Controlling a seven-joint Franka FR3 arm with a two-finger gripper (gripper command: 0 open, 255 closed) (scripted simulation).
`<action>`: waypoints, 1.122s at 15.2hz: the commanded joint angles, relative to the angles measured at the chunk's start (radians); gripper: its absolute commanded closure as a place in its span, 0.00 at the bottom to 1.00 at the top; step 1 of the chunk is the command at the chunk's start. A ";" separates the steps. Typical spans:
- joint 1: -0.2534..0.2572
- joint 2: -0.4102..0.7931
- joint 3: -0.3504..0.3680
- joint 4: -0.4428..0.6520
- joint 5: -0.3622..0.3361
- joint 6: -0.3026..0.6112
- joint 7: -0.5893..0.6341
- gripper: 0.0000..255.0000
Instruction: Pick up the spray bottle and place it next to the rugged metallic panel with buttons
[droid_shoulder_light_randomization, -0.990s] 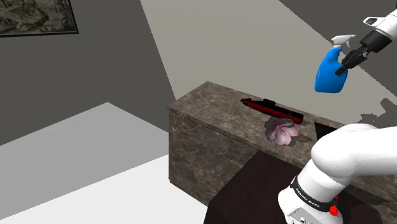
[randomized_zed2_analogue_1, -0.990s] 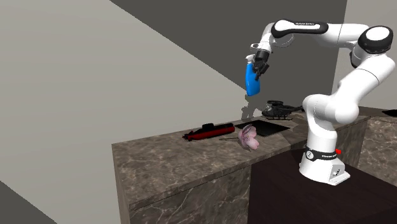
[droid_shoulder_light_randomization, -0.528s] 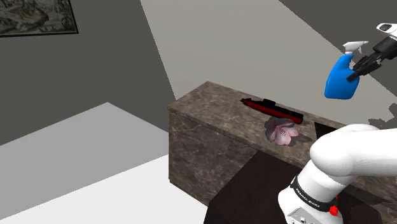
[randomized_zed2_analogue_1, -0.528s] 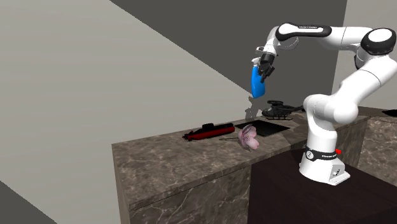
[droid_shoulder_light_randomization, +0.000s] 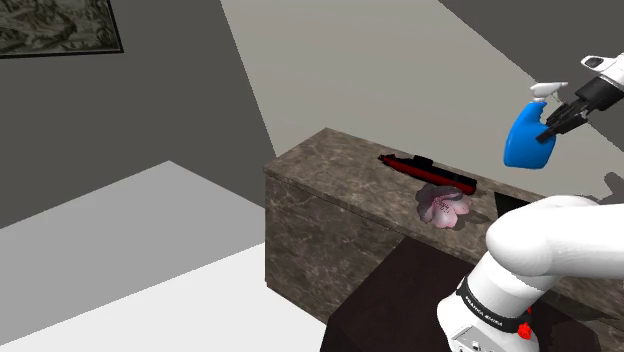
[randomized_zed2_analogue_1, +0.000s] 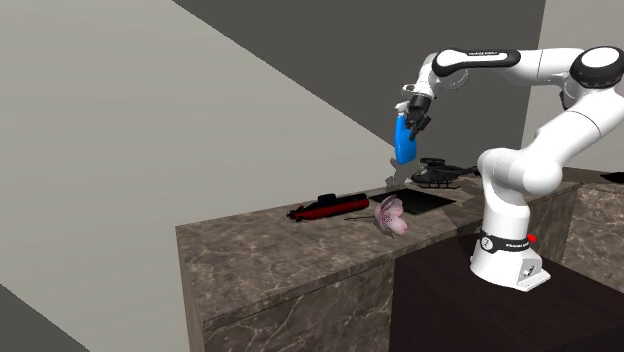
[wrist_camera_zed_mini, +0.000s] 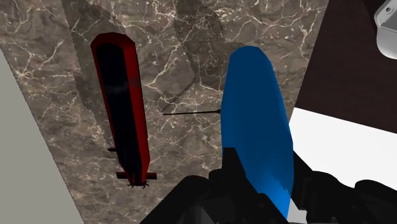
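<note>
My gripper (droid_shoulder_light_randomization: 553, 122) is shut on a blue spray bottle (droid_shoulder_light_randomization: 527, 145) with a white nozzle and holds it in the air above the marble counter (droid_shoulder_light_randomization: 330, 190). In the second exterior view the spray bottle (randomized_zed2_analogue_1: 403, 143) hangs under the gripper (randomized_zed2_analogue_1: 414, 117), above the counter's far end. A dark flat panel (randomized_zed2_analogue_1: 425, 203) lies on the counter below and slightly to that view's right. In the wrist view the black fingers (wrist_camera_zed_mini: 238, 175) clasp the blue bottle (wrist_camera_zed_mini: 257, 127) near its top, with my gripper (wrist_camera_zed_mini: 267, 191) looking down on the counter.
A red and black toy submarine (randomized_zed2_analogue_1: 328, 206) lies on the counter, with a pink flower (randomized_zed2_analogue_1: 390, 216) beside it. A black toy helicopter (randomized_zed2_analogue_1: 440, 172) stands behind the panel. The arm's white base (randomized_zed2_analogue_1: 508, 255) stands on a dark box next to the counter.
The gripper has carried the bottle toward the second exterior view's right and somewhat lower, closer to the panel and helicopter. Nothing on the counter has moved.
</note>
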 joint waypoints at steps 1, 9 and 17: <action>-0.002 -0.002 -0.013 -0.022 -0.009 0.022 -0.005 1.00; -0.015 -0.011 -0.064 -0.117 -0.046 0.112 -0.022 1.00; -0.020 -0.007 -0.128 -0.200 -0.086 0.206 -0.041 1.00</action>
